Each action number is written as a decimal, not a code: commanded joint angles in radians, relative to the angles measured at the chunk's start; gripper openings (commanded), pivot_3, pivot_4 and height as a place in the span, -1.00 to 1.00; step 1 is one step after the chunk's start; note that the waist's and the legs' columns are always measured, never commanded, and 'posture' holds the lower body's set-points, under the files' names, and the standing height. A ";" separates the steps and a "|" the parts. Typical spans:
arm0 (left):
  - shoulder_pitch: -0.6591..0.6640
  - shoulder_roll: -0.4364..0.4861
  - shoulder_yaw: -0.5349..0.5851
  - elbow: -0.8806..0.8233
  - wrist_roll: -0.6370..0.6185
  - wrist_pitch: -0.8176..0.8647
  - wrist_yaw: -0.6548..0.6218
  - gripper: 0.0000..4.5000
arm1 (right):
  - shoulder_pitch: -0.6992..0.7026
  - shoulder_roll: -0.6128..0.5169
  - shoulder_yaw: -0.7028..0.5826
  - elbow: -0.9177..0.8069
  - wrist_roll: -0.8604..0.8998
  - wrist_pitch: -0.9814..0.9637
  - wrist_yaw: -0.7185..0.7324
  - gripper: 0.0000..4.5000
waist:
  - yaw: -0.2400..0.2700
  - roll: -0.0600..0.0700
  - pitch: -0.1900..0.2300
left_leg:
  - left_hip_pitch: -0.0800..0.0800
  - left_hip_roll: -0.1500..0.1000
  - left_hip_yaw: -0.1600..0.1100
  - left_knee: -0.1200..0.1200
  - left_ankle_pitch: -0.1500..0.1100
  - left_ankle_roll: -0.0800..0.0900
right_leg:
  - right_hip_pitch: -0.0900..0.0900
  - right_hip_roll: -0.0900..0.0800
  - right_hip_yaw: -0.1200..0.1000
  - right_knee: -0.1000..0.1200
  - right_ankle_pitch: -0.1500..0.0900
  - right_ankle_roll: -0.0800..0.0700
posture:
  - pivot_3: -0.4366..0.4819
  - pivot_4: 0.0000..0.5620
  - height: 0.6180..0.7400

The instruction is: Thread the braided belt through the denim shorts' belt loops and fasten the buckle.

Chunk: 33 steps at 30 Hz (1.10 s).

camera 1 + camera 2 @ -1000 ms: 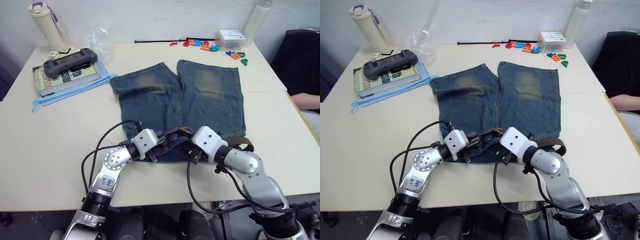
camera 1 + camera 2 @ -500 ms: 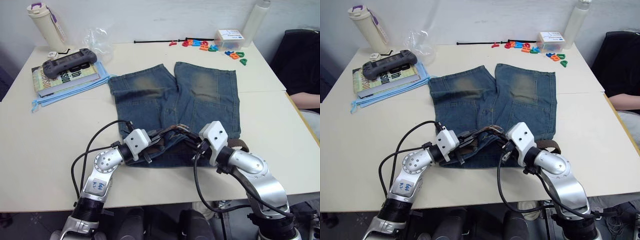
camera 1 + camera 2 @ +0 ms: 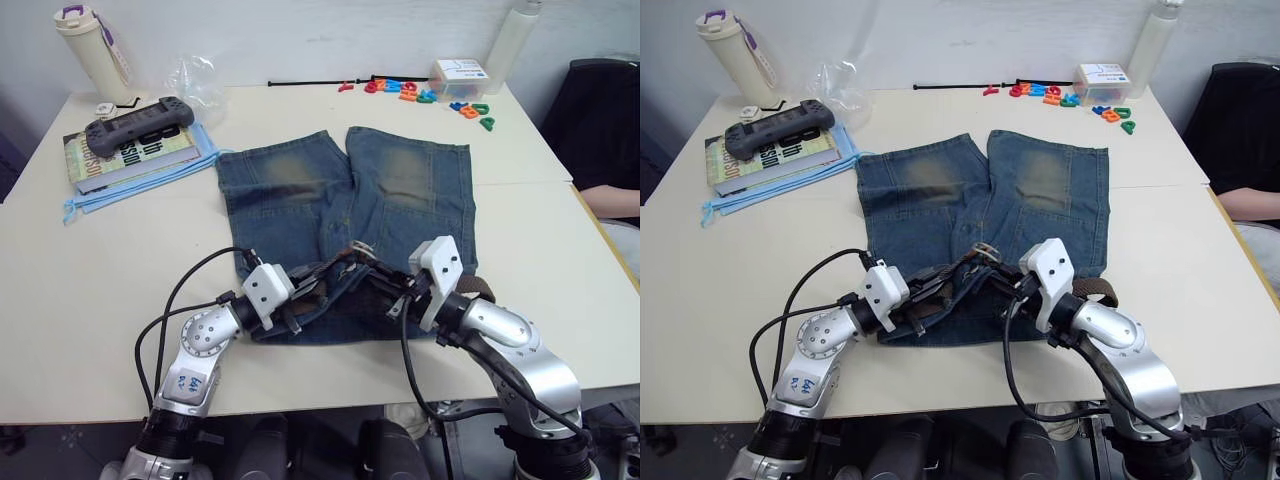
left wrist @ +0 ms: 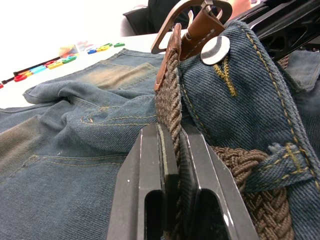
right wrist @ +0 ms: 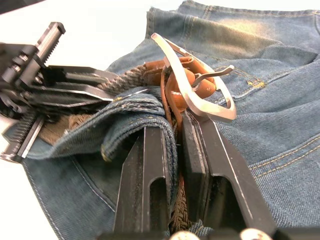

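The denim shorts (image 3: 345,195) lie flat mid-table, legs pointing away, waistband toward me. The braided belt (image 4: 170,100) runs along the bunched waistband. Its silver buckle (image 3: 356,250) stands raised above the fly, beside the shorts' metal button (image 4: 215,50). My left gripper (image 3: 318,287) is shut on the woven strap just below the buckle. From the other side, my right gripper (image 5: 172,127) is shut on the belt's tan leather together with a fold of denim, directly under the buckle (image 5: 195,80). A loop of belt (image 3: 481,290) lies beyond the right wrist. Most of the belt loops are hidden in the folds.
At the far left a game controller (image 3: 140,118) rests on books, with a tumbler (image 3: 95,50) and a plastic bag (image 3: 195,80) behind. Coloured letters (image 3: 420,92), a white box (image 3: 460,73) and a black rod (image 3: 310,82) line the far edge. A person's arm (image 3: 612,203) shows at the right.
The right wrist has swung out to the right, and the left arm has drawn back toward the near-left. The buckle and waistband are now bunched higher between the grippers.
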 commanded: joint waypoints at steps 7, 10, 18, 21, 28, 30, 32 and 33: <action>0.005 -0.018 -0.012 -0.108 -0.044 -0.022 0.008 -1.00 | -0.004 -0.005 0.006 -0.019 0.136 0.048 0.020 -0.99 | 0.000 0.000 0.000 | 0.000 0.000 0.000 0.000 0.000 0.000 | 0.000 0.000 0.000 0.000 0.000 0.000 | -0.05 -0.47 0.07; 0.013 -0.018 -0.008 -0.124 -0.046 -0.017 0.017 -1.00 | -0.019 0.004 -0.014 0.005 0.162 0.086 -0.008 -0.99 | -0.001 0.000 0.000 | 0.000 0.000 0.000 0.000 0.000 0.000 | 0.000 0.000 0.000 0.000 0.000 0.000 | -0.05 -0.47 0.07; 0.063 0.002 -0.001 -0.161 -0.053 -0.024 0.013 -1.00 | -0.042 0.011 -0.064 0.049 0.224 0.131 -0.050 -0.99 | -0.003 0.000 0.000 | 0.000 0.000 0.000 0.000 0.000 0.000 | 0.000 0.000 0.000 0.000 0.000 0.000 | -0.05 -0.47 0.07; 0.067 0.011 -0.003 -0.155 -0.044 -0.030 0.010 -1.00 | -0.043 0.001 -0.066 0.050 0.230 0.123 -0.047 -0.99 | -0.003 0.000 0.000 | 0.000 0.000 -0.001 0.000 0.000 0.000 | 0.000 0.000 0.000 0.000 0.000 0.000 | -0.05 -0.47 0.07; -0.015 -0.020 -0.037 -0.131 -0.007 0.018 0.044 -1.00 | -0.026 -0.082 0.052 0.003 0.157 0.084 -0.021 -0.99 | 0.001 0.000 0.000 | 0.000 0.000 0.000 0.000 0.000 0.001 | 0.000 0.000 0.000 0.000 0.000 0.000 | -0.05 -0.47 0.07; -0.035 -0.030 -0.054 -0.126 0.006 0.039 0.053 -1.00 | -0.019 -0.110 0.097 -0.005 0.121 0.072 -0.022 -0.99 | 0.001 0.000 0.000 | 0.000 0.000 0.000 0.000 0.000 0.001 | 0.000 0.000 0.001 0.000 0.000 0.000 | -0.05 -0.47 0.07; -0.046 -0.039 -0.069 -0.112 0.016 0.046 0.058 -1.00 | -0.015 -0.140 0.145 -0.008 0.072 0.051 -0.023 -0.99 | 0.002 0.000 0.000 | 0.000 0.000 0.000 0.000 0.000 0.001 | 0.000 0.000 0.001 0.000 0.000 0.000 | -0.05 -0.47 0.07; -0.052 -0.044 -0.078 -0.107 0.021 0.049 0.059 -1.00 | -0.018 -0.148 0.163 -0.006 0.053 0.049 -0.030 -0.99 | 0.002 0.000 0.000 | 0.000 0.000 0.000 0.000 0.000 0.001 | 0.000 0.000 0.000 0.000 0.000 0.000 | -0.05 -0.47 0.07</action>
